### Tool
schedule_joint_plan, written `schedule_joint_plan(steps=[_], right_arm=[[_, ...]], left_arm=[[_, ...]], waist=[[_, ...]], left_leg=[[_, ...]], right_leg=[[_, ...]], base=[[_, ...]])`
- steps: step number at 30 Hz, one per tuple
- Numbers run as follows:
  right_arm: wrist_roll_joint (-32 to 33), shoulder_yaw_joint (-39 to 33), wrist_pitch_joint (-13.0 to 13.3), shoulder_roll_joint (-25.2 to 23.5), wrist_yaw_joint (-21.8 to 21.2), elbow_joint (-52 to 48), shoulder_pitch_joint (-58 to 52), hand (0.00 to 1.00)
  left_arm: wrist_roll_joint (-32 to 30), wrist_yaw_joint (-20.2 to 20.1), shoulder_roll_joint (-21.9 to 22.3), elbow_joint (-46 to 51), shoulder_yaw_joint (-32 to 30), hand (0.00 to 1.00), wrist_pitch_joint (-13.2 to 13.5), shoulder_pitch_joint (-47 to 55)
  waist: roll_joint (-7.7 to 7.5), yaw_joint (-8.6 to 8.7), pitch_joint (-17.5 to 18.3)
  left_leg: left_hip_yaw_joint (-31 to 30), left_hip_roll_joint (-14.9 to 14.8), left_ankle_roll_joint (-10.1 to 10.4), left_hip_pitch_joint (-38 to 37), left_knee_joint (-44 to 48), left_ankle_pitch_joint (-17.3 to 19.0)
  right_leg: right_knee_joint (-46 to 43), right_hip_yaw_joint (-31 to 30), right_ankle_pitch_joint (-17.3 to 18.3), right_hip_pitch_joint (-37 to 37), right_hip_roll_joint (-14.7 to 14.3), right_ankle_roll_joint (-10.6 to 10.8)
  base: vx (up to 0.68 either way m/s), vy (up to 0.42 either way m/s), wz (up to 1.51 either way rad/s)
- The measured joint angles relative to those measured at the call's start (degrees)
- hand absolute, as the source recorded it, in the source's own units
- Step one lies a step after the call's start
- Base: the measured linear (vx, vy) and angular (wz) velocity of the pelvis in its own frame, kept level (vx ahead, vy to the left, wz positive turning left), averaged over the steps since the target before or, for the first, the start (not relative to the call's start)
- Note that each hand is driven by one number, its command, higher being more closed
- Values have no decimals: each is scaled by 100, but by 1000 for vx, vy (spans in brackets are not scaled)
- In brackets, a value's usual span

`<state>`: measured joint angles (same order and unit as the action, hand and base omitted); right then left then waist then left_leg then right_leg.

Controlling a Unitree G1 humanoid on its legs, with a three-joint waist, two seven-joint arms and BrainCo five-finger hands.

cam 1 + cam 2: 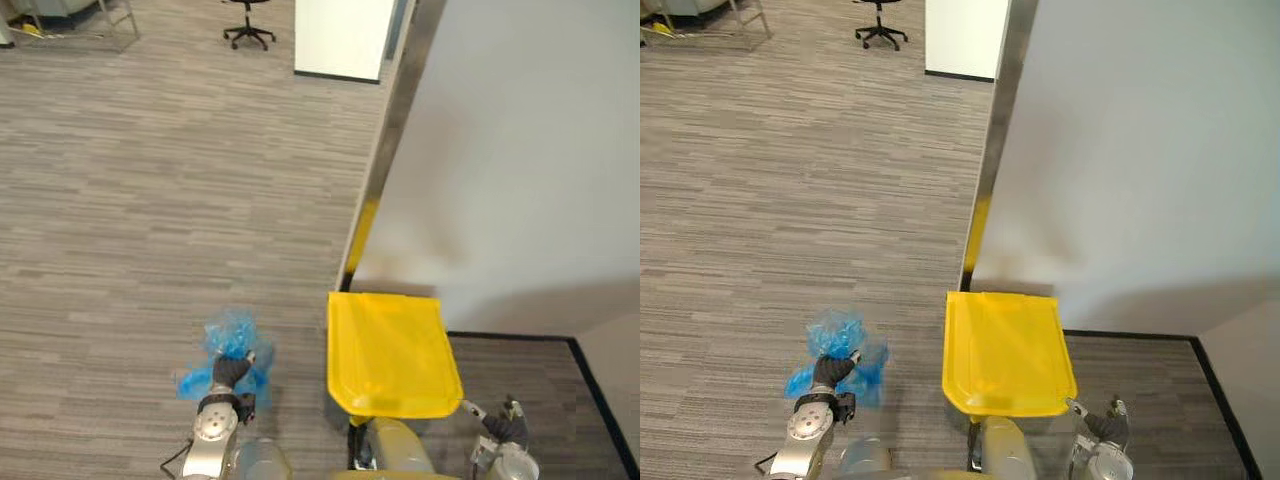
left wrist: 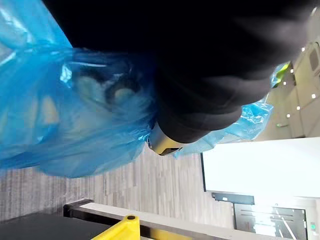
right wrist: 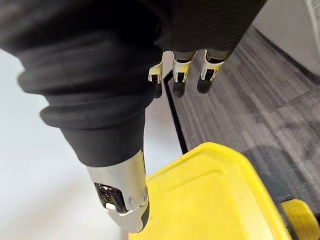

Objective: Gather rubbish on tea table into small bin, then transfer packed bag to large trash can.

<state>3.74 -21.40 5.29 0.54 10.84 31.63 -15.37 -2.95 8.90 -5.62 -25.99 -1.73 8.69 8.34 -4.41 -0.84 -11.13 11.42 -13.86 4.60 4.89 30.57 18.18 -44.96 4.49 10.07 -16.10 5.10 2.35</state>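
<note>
gripping the blue bag in my clenched left hand beside the yellow trash can, i judge it light, soft, slippery, best held at its gathered neck.

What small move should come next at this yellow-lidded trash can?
Probably lift the yellow plastic lid with the right hand: the lid lies closed, that hand hovers open by its near corner, and the left hand grips the crumpled blue plastic bag.
</note>
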Motion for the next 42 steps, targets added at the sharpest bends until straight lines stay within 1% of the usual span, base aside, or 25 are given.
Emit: schedule_joint_plan(steps=[2,3,4,5,6,7,8,9,10,12,14,16,17,18,19,22,25,29,34,36,38,39,40,41,42], right_arm=[[-89,114,1,-3,-3,1,-25,0],[-209,214,11,-5,-49,7,-18,0],[-248,234,12,-4,-100,28,16,0],[-285,226,10,37,-97,39,76,0],[-371,229,12,71,-87,40,127,0],[-390,256,27,97,-85,37,130,0],[-408,331,83,131,-76,-9,179,0],[-420,349,87,225,-75,-3,280,0],[-421,360,86,258,-71,-4,324,0],[-421,466,85,276,-12,-4,331,0],[-421,471,91,263,72,-5,352,0],[-422,521,93,265,151,-4,361,0],[-423,571,93,268,153,-4,361,0],[-422,571,97,269,157,-4,384,0],[-420,579,96,165,155,80,419,0],[-417,596,92,43,153,142,317,0],[-414,544,97,68,165,272,382,0],[-415,554,93,26,158,345,430,0],[-416,544,86,50,161,347,557,0],[-410,543,84,58,172,324,606,0],[-404,529,72,47,177,297,501,0],[-397,489,49,11,178,298,464,0],[-375,400,47,-40,187,295,534,0],[-375,395,44,-32,188,306,589,0],[-375,393,47,-31,189,301,637,0]], left_arm=[[1,-4,-1,26,-7,100,-3,127],[3,-2,7,150,-6,100,0,259],[3,1,15,193,-23,100,-3,294],[3,0,100,188,-51,100,-37,310],[7,-4,260,190,-12,100,-46,342],[7,1,313,227,-11,100,-42,360],[8,-3,339,329,7,100,-31,382],[11,-1,412,331,14,100,-20,280],[12,0,440,333,22,100,-19,249],[18,12,431,341,32,100,-2,284],[19,13,428,346,56,100,-1,336],[21,9,428,347,137,100,-1,358],[21,9,433,348,142,100,6,364],[63,10,434,348,139,100,33,379],[116,14,430,319,112,100,35,377],[123,30,313,172,108,100,35,392],[123,122,246,-175,107,100,33,291],[121,129,209,-285,93,100,29,280],[121,139,202,-284,-17,100,32,281],[120,128,197,-270,12,100,31,281],[119,121,185,-256,60,100,31,271],[119,123,147,-254,98,100,30,276],[120,123,117,-224,128,100,25,203],[121,133,118,-227,125,100,24,155],[121,136,64,-224,139,100,17,64]], waist=[[-81,-1,69],[-161,-27,141],[-231,-45,209],[-70,-77,248],[46,-190,355],[81,-234,391],[62,-294,399],[167,-285,363],[234,-285,318],[259,-263,321],[209,-259,303],[194,-237,306],[208,-190,317],[321,-128,368],[247,-126,368],[162,-18,525],[171,6,576],[296,-6,520],[327,-14,483],[306,-3,379],[205,5,295],[185,-1,227],[39,8,112],[150,-18,-60],[241,-12,-228]], left_leg=[[127,3,33,27,-271,-276],[267,-3,83,82,-381,-394],[323,-18,151,177,-373,-459],[297,-126,181,282,-469,-581],[343,-117,16,287,-872,-919],[422,-129,-47,326,-1033,-1098],[592,-134,81,480,-1099,-1322],[578,-191,106,667,-1047,-1332],[530,-223,171,730,-1046,-1377],[282,-199,374,778,-1133,-1492],[198,-215,368,839,-1001,-1432],[271,-180,49,852,-248,-1023],[283,-181,36,796,-171,-873],[303,-158,74,670,-333,-694],[418,-38,151,530,-666,-644],[483,308,8,427,-1292,-905],[568,484,-106,346,-1461,-1000],[676,511,-122,203,-1436,-1003],[739,369,-85,159,-1158,-830],[692,235,-18,243,-513,-370],[593,281,-94,238,-136,-74],[540,353,-122,203,-137,-19],[517,389,-192,51,-113,20],[481,345,-239,17,-40,48],[412,135,-250,10,188,154]], right_leg=[[-798,10,187,197,224,23],[-1001,-19,232,390,450,105],[-714,102,341,415,458,274],[-415,287,355,408,334,295],[436,352,471,547,149,293],[867,344,554,651,66,252],[1331,319,734,667,50,75],[1606,337,819,575,-34,-68],[1618,356,776,535,-78,-82],[1538,408,761,445,-84,-109],[1565,464,686,385,-8,-190],[1702,440,513,394,111,-100],[1756,432,462,393,126,-49],[1811,402,407,378,127,49],[1881,319,329,365,181,166],[2668,322,-125,553,320,340],[3173,263,-480,777,403,461],[3431,169,-642,984,405,459],[3249,78,-601,986,272,398],[2507,-2,-105,835,312,405],[1870,-21,244,723,449,370],[1566,-8,303,665,562,304],[769,36,118,357,684,27],[285,67,156,68,635,-94],[348,104,336,-212,427,-89]], base=[[-193,-128,-36],[-177,-202,-64],[-150,-163,-62],[-184,-181,-72],[-138,-110,-64],[-158,-178,-65],[-137,-202,-33],[-155,-203,-15],[-175,-139,1],[-196,-60,11],[-127,19,6],[-91,126,0],[-89,199,0],[-92,243,-10],[-90,246,-14],[-36,213,4],[16,143,-5],[15,81,-13],[-47,-12,-14],[-130,19,-9],[-104,25,12],[-21,-6,8],[40,-22,-1],[31,-38,-8],[-4,-47,-6]])
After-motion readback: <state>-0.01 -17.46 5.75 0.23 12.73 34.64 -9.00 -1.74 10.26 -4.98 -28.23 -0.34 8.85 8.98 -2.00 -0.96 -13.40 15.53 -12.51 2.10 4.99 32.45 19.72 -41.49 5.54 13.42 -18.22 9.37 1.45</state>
